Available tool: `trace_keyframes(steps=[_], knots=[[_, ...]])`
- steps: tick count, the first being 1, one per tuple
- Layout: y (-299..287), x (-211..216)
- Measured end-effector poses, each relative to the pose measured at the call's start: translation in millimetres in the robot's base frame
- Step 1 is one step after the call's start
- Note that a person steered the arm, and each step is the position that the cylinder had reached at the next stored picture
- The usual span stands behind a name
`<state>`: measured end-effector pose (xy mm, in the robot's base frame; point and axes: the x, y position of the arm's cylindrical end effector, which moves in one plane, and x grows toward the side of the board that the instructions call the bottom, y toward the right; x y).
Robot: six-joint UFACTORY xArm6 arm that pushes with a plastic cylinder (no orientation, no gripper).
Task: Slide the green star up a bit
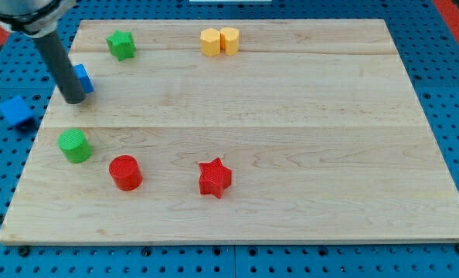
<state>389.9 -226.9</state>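
My tip (73, 100) sits at the surface (291, 139) left edge, touching a blue block (83, 78) (partly hidden). Green star (121, 44) is up-right of it, apart, near the top edge. No end effector fitted, just the rod.

A pale wooden tabletop (291, 116) of lengthwise planks fills most of the view, evenly lit with soft shadows. Around it lies a blue pegboard base (446, 93) dotted with holes; a red patch (453, 9) shows at the view's top right corner.
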Motion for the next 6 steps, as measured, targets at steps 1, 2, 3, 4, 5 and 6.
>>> trace_keyframes(steps=[1,2,3,4,5,6], knots=[[79.6,-6.1],[115.8,-33.6],[79.6,-48.9],[16.0,-37.6],[29.6,-66.9],[17.0,-80.4]])
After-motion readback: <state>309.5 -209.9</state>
